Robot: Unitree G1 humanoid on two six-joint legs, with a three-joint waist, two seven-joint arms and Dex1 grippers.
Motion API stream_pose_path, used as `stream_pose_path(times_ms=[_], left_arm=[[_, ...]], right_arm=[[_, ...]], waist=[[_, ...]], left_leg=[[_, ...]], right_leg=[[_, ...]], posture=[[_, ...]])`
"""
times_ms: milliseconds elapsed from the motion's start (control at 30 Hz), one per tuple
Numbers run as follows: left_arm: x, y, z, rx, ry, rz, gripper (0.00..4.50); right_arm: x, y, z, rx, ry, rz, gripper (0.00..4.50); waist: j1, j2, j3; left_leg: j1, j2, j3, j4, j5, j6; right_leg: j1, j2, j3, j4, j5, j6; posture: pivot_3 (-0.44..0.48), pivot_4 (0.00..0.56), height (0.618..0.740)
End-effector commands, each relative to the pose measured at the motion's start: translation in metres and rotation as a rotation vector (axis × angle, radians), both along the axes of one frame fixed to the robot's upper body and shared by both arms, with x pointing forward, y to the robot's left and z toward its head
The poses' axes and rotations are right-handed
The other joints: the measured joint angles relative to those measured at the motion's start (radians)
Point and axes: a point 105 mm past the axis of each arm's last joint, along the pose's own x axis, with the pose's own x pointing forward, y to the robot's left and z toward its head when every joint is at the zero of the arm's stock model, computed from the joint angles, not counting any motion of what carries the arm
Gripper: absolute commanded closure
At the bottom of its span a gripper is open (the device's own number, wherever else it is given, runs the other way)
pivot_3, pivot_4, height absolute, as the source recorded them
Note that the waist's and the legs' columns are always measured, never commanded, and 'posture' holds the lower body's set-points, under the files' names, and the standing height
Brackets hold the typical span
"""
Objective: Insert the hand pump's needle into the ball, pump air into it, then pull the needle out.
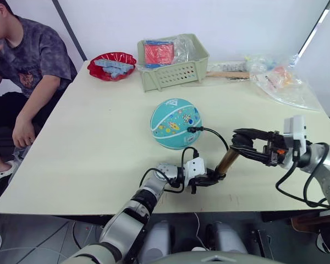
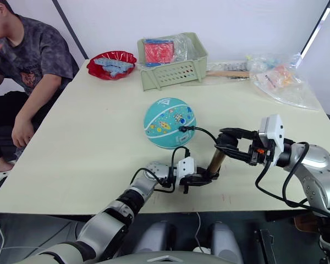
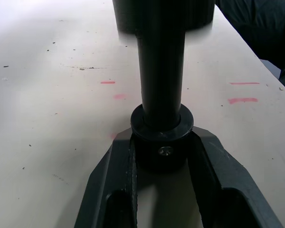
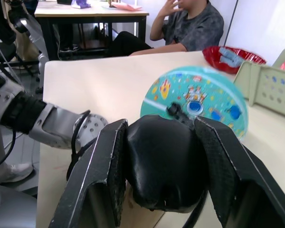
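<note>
The teal ball (image 1: 176, 124) rests on the table's middle. A black hose (image 1: 215, 135) arcs from the hand pump (image 1: 228, 161) to a small black fitting (image 1: 193, 130) pressed against the ball's right side; the needle's metal pin is hidden there. The bronze pump stands tilted near the front edge. My left gripper (image 1: 215, 177) is shut on its black lower end (image 3: 161, 137). My right gripper (image 1: 241, 144) is shut on the black handle (image 4: 164, 161) at its top, with the ball (image 4: 199, 95) just beyond.
A green basket (image 1: 173, 69) and a red bowl (image 1: 111, 65) stand at the table's far side, with plastic bags (image 1: 280, 80) at the far right. A person (image 1: 27, 71) sits by the left edge. The front table edge (image 1: 99, 212) is close to both grippers.
</note>
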Motion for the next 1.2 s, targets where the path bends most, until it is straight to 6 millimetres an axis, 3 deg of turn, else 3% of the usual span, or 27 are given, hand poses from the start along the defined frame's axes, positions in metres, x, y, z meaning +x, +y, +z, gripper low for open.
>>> stream_pose_path(times_ms=[33,133,267,500,833,1067,1200], left_arm=[[-0.016,0.016,-0.035,0.118,0.119,0.018,3.43],[-0.016,0.017,-0.035,0.119,0.120,0.017,3.43],[-0.015,0.017,-0.035,0.121,0.118,0.019,3.43],[-0.015,0.017,-0.036,0.122,0.120,0.019,3.43],[-0.017,0.017,-0.037,0.122,0.125,0.016,3.43],[-0.018,0.016,-0.037,0.124,0.125,0.011,3.43],[-0.019,0.017,-0.038,0.122,0.127,0.011,3.43]], right_arm=[[-0.008,0.006,-0.042,-0.038,0.166,0.019,2.81],[-0.007,0.006,-0.042,-0.032,0.162,0.015,2.81],[-0.003,0.002,-0.025,-0.001,0.120,0.010,2.81],[0.006,-0.015,0.044,0.078,-0.024,-0.006,2.81],[0.002,-0.028,0.109,0.145,-0.125,0.007,2.81],[0.002,-0.034,0.126,0.155,-0.141,-0.014,2.81],[0.004,-0.029,0.107,0.112,-0.097,-0.018,2.81]], waist=[[0.000,0.000,0.000],[0.000,0.000,0.000],[0.000,0.000,0.000],[0.003,0.004,0.007],[0.003,0.004,0.012],[0.003,0.005,0.013],[0.003,0.005,0.013]], left_leg=[[0.000,0.000,0.000,0.000,0.000,0.000],[0.000,0.000,0.000,0.000,0.000,0.000],[0.000,0.000,0.000,0.000,0.000,0.000],[-0.002,-0.001,0.000,0.000,0.000,0.000],[-0.003,-0.001,0.000,0.001,0.000,0.000],[-0.003,-0.001,0.000,0.001,0.000,0.000],[-0.003,-0.001,0.000,0.001,0.000,0.000]], right_leg=[[0.000,0.000,0.000,0.000,0.000,0.000],[0.000,0.000,0.000,0.000,0.000,0.000],[0.000,0.000,0.000,0.000,0.000,0.000],[-0.001,-0.001,0.000,0.000,0.000,0.000],[-0.001,-0.002,0.000,0.000,0.000,0.000],[-0.001,-0.002,0.000,0.000,0.000,0.000],[-0.001,-0.002,0.000,0.000,0.001,0.000]], posture=[[0.000,0.150,0.738],[0.000,0.150,0.738],[0.000,0.150,0.738],[0.000,0.150,0.738],[0.000,0.150,0.738],[0.000,0.150,0.738],[0.000,0.150,0.738]])
